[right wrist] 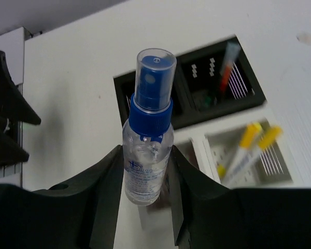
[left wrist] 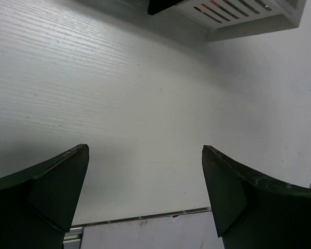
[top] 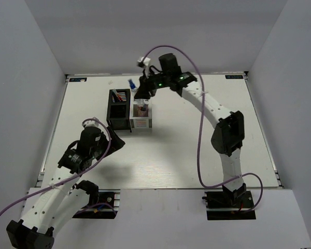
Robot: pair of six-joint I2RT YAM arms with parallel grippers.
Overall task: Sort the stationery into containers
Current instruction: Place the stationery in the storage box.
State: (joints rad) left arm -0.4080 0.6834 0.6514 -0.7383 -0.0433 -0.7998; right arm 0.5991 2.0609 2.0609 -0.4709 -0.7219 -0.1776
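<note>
Right wrist: grips bottle [right wrist: 146,155] by its body in right fingers [right wrist: 106,197], cap sticking out, just above organisers [right wrist: 186,118], with left fingers [left wrist: 57,181] spread empty, farther off over surface [left wrist: 145,129].

The left claw [left wrist: 144,153] stands wide open, its two dark fingers [left wrist: 52,187] in the lower corners. Between them lies the white counter [left wrist: 119,93]. At the top edge shows a corner of the white-grey organiser [left wrist: 249,15], red seen through its slots, with a black shape [left wrist: 163,5] just beside it.
</note>
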